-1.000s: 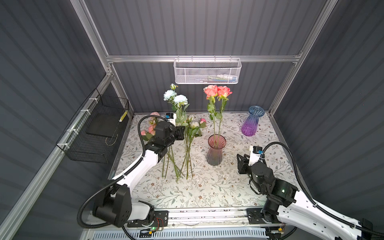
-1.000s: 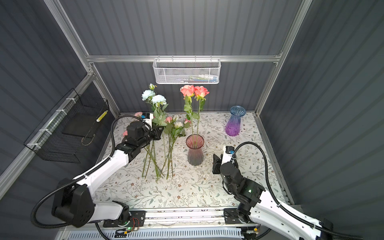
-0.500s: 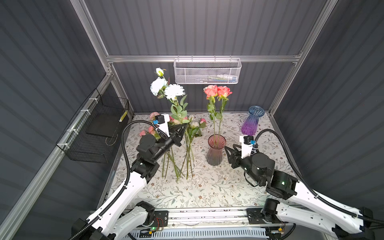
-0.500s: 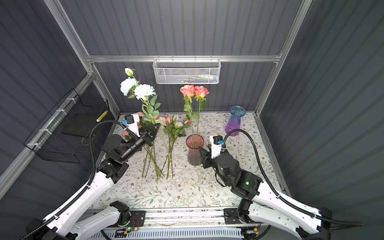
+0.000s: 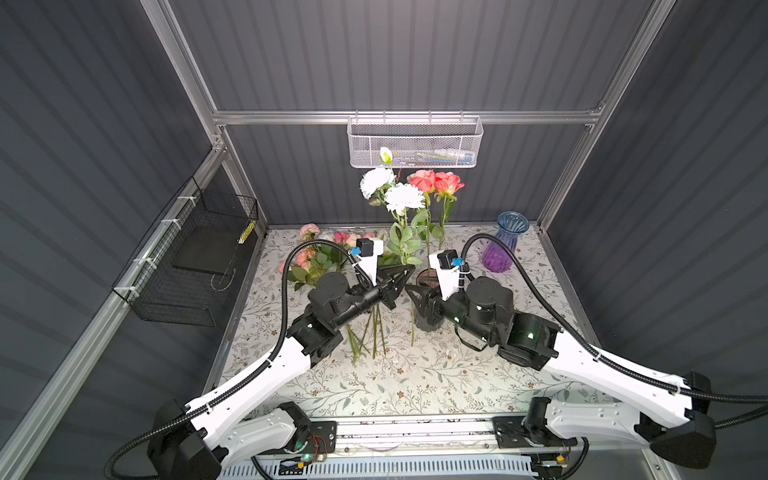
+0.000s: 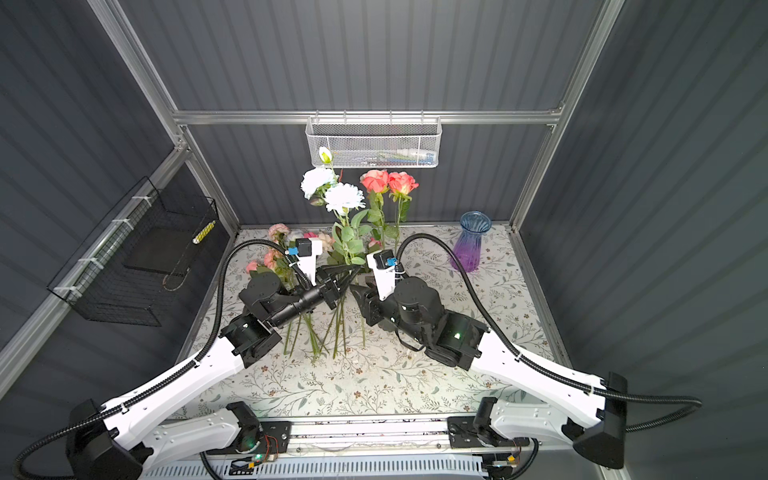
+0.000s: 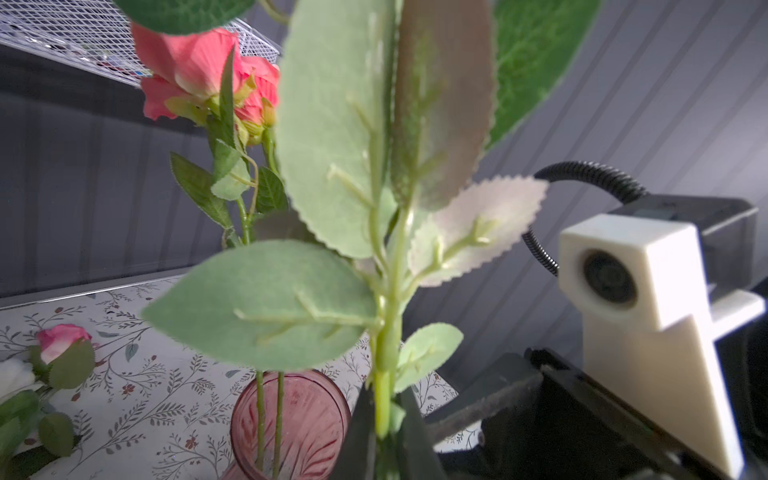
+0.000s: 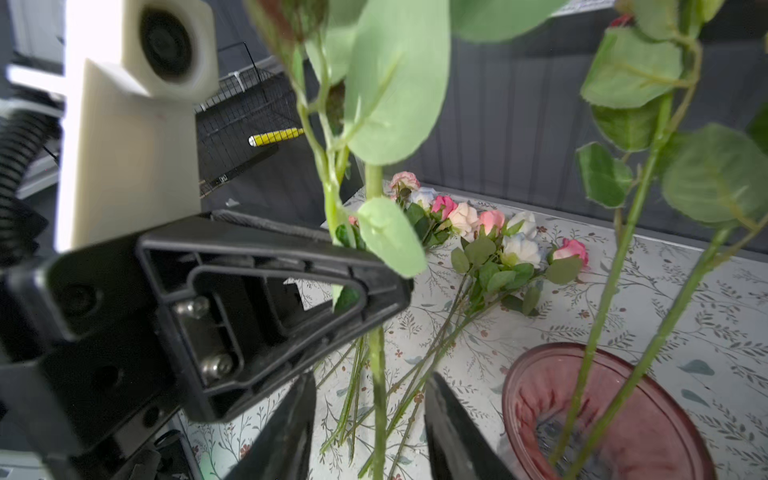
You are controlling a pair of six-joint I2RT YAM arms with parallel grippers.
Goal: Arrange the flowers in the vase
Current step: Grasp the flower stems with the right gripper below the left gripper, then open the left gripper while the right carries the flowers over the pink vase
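Inside pink vase (image 7: 316, 415), two coral roses (image 5: 423, 181); left gripper (image 5: 405, 272) clenched on white stem (image 5: 401, 240); right gripper (image 8: 370, 399) agape

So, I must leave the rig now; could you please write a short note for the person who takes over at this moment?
Left gripper: shut on the white-bloomed stem, held upright beside the pink vase.
Right gripper: open, jaws either side of that stem below the left gripper, not gripping.
Done: two coral roses stand in the pink vase.
Left: place the held stem, then the loose flowers lying on the table. The blue-purple vase holds no flowers.
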